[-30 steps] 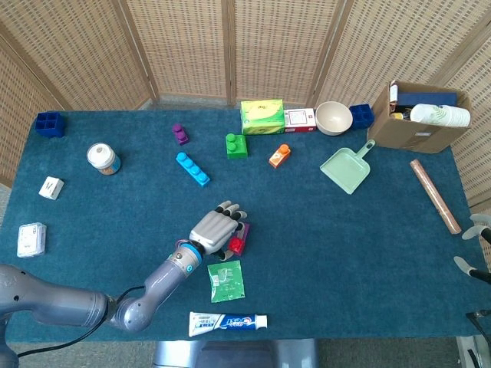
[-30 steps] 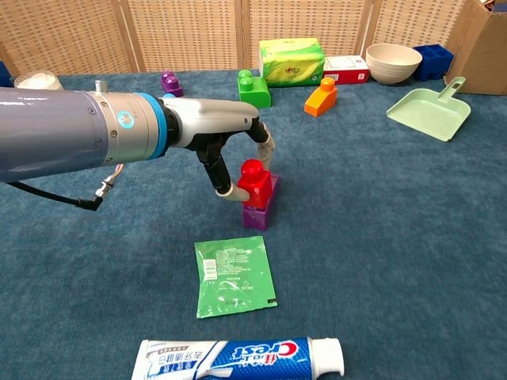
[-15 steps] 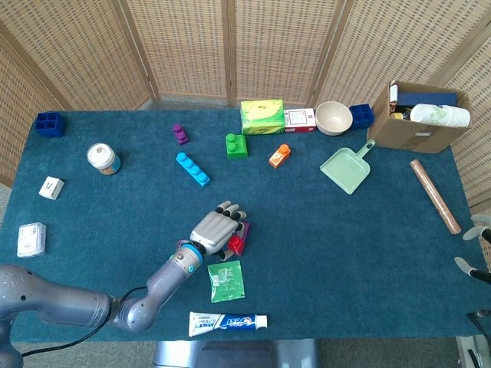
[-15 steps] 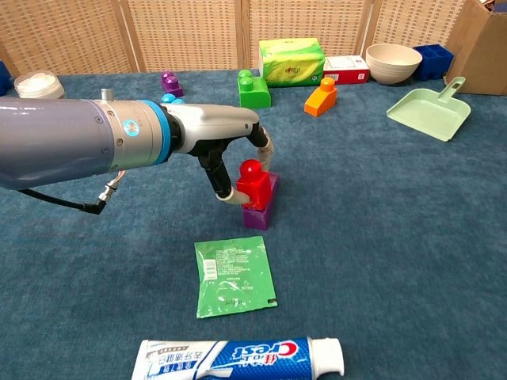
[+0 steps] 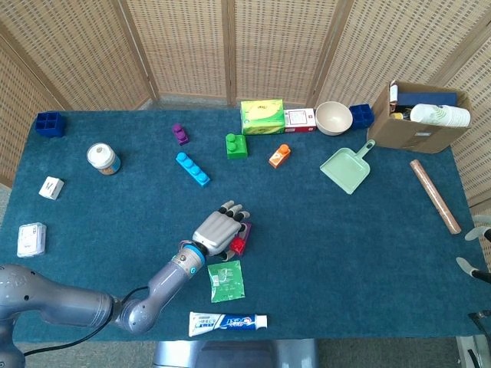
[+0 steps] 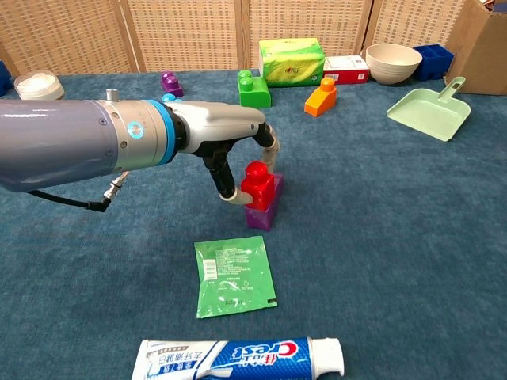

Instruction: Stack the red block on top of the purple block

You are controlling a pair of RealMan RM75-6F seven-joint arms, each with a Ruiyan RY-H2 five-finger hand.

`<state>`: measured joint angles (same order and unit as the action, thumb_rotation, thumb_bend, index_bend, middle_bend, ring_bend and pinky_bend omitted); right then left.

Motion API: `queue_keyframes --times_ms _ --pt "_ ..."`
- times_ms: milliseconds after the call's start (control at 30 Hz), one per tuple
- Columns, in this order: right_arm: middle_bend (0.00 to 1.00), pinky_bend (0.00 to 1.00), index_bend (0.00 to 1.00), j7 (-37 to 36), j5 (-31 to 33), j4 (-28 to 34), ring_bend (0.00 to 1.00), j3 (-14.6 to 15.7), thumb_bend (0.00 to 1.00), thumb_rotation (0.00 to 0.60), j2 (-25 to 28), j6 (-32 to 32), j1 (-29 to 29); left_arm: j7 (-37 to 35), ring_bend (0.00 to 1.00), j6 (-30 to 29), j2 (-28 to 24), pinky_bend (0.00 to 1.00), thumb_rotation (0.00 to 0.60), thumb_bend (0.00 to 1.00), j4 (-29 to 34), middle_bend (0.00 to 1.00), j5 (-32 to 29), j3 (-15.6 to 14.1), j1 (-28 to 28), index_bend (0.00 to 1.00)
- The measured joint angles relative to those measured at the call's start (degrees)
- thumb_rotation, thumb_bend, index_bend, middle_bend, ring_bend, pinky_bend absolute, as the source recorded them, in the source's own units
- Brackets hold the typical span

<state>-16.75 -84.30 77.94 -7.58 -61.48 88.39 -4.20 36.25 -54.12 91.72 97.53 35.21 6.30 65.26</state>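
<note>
The red block (image 6: 258,185) sits on top of the purple block (image 6: 261,214) near the table's front middle. My left hand (image 6: 238,146) pinches the red block between thumb and a finger, reaching in from the left. In the head view the left hand (image 5: 219,228) covers most of the stack, with only a bit of the red block (image 5: 238,245) and the purple block (image 5: 245,228) showing. Of the right arm, fingers of the hand show at the right edge.
A green sachet (image 6: 234,275) and a toothpaste tube (image 6: 238,358) lie in front of the stack. Green (image 6: 253,87), orange (image 6: 321,96), small purple (image 6: 169,81) and blue (image 5: 192,168) blocks, a tissue box (image 6: 291,61), bowl (image 6: 394,62) and dustpan (image 6: 430,111) stand farther back.
The left hand and the red block have shifted slightly to the right over the purple block; the grip is unchanged.
</note>
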Motion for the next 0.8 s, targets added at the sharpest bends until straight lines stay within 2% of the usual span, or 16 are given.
queue_keyframes --times_ms 67,167,367,633,800 --pt "0.31 0.17 0.5 0.0 0.0 0.1 0.1 0.0 0.03 0.6 0.0 0.1 0.0 -0.2 0.0 0.3 -0.4 0.0 0.599 0.39 0.3 0.07 0.1 0.0 -0.1 0.25" --pt "0.31 0.17 0.5 0.2 0.0 0.3 0.1 0.0 0.03 0.6 0.1 0.1 0.1 -0.6 0.0 0.9 -1.0 0.0 0.596 0.39 0.6 0.04 0.3 -0.2 -0.2 0.16" --pt "0.31 0.17 0.5 0.4 -0.1 0.7 0.1 0.0 0.03 0.6 0.2 0.3 0.2 -1.2 0.0 1.3 -1.8 0.0 0.558 0.39 1.2 0.0 1.1 -0.7 -0.6 0.07" --pt "0.31 0.17 0.5 0.8 -0.3 1.4 0.09 -0.1 0.03 0.6 0.6 0.6 0.3 -2.7 0.0 0.6 -3.8 0.0 0.539 0.39 2.7 0.0 3.1 -0.2 -1.5 0.05" --pt "0.3 0.17 0.5 1.4 -0.2 2.1 0.09 -0.3 0.03 0.6 0.9 0.5 0.2 -3.8 0.0 -0.8 -8.1 0.0 0.53 0.39 6.6 0.0 5.8 -0.5 -3.1 0.05"
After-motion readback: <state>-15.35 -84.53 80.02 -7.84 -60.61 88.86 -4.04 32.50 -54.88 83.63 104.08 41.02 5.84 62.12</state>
